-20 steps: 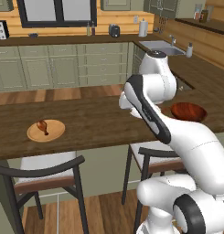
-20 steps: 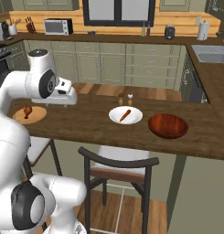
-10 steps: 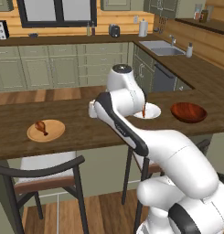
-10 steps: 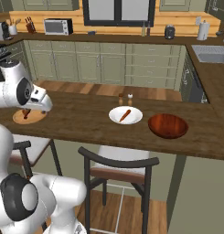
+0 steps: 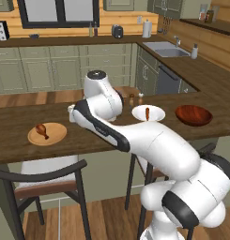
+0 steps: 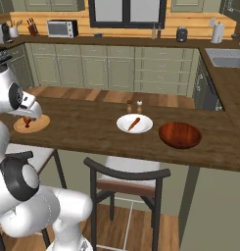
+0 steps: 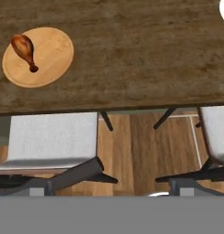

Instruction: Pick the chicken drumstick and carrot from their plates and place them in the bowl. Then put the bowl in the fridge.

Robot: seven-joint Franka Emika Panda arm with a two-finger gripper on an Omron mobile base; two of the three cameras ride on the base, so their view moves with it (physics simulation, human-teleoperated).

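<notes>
The chicken drumstick (image 5: 41, 130) lies on the light wooden plate (image 5: 55, 137) at the left of the dark counter. On the white plate (image 5: 156, 114) near the middle rests the carrot (image 5: 147, 112). Right of it stands the empty reddish-brown bowl (image 5: 194, 115). My gripper (image 7: 112, 186) hangs open above the counter's front edge, to the right of the wooden plate and apart from it, its fingertips (image 7: 40, 186) wide apart and empty. In the hand view the drumstick (image 7: 24, 49) sits upper left on its plate (image 7: 51, 55). The fridge is out of view.
Two small shakers (image 5: 135, 99) stand just behind the white plate. Dark-framed chairs (image 5: 46, 180) with pale seats are tucked under the counter's front edge. A sink (image 5: 169, 49) and green cabinets line the back and right walls.
The arm has swung left along the counter, from near the bowl and white plate toward the wooden plate. The gripper stays open and empty.
</notes>
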